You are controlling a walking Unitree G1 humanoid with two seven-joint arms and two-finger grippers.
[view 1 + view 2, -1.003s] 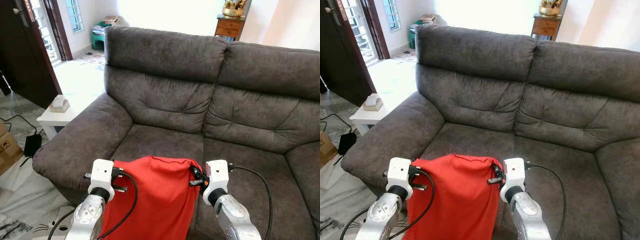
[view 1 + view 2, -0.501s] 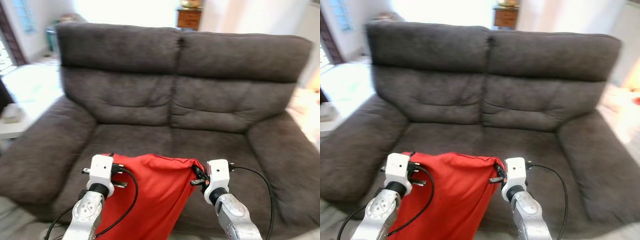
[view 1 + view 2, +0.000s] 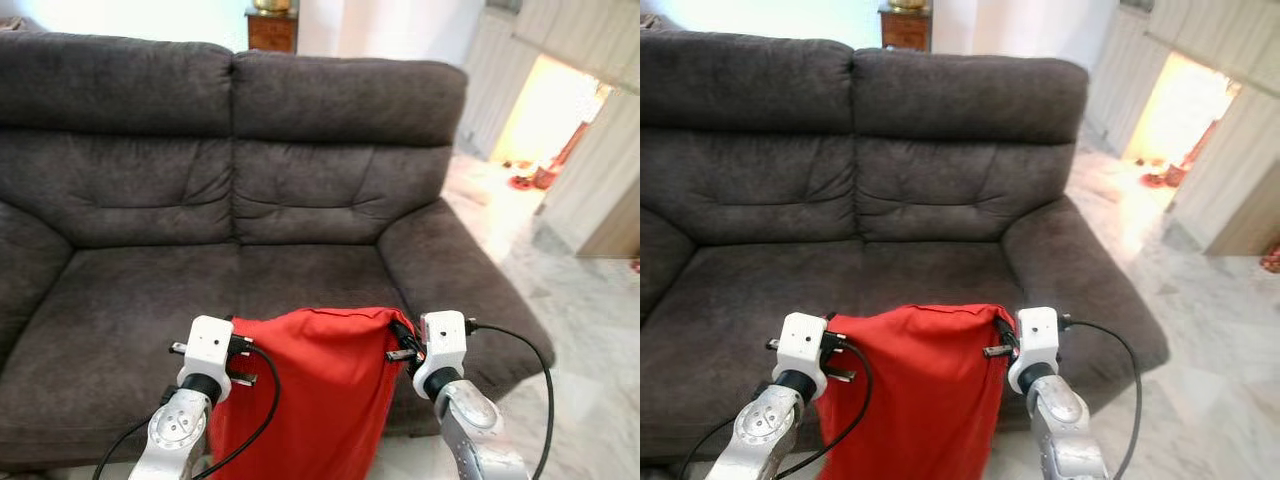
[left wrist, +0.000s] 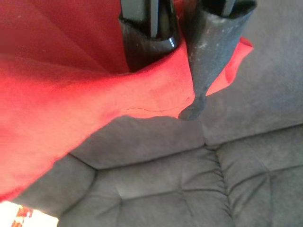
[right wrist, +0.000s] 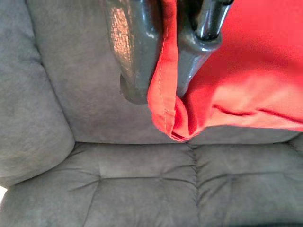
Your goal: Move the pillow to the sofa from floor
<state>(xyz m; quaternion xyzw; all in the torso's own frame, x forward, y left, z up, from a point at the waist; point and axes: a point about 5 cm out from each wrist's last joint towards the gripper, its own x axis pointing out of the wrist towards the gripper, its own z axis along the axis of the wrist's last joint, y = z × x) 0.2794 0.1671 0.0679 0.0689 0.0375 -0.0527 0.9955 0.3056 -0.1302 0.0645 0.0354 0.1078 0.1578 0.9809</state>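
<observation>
1. A red pillow hangs in the air in front of a dark grey two-seat sofa, held up by its two top corners between the robot's arms. It sags like a limp cloth and its lower part drops out of the picture.
2. The pillow is off the sofa's seat. In the head views it sits before the front edge of the seat, mostly in front of the right seat cushion.
3. The left gripper is clamped on the pillow's top left corner. The left wrist view shows what the head views cannot: red fabric pinched between two black fingers, with the corner poking out past them.
4. The right gripper is clamped on the top right corner. The right wrist view shows a stitched hem of the pillow folded between its fingers, with the sofa's seat and back cushions beyond.
5. The head views show the wider room, which the wrist views miss: both white wrist housings with black cables, the sofa's right armrest, and pale marble floor to the right of it.
6. Behind the sofa's back stands a wooden cabinet, and farther right a brightly lit doorway.
</observation>
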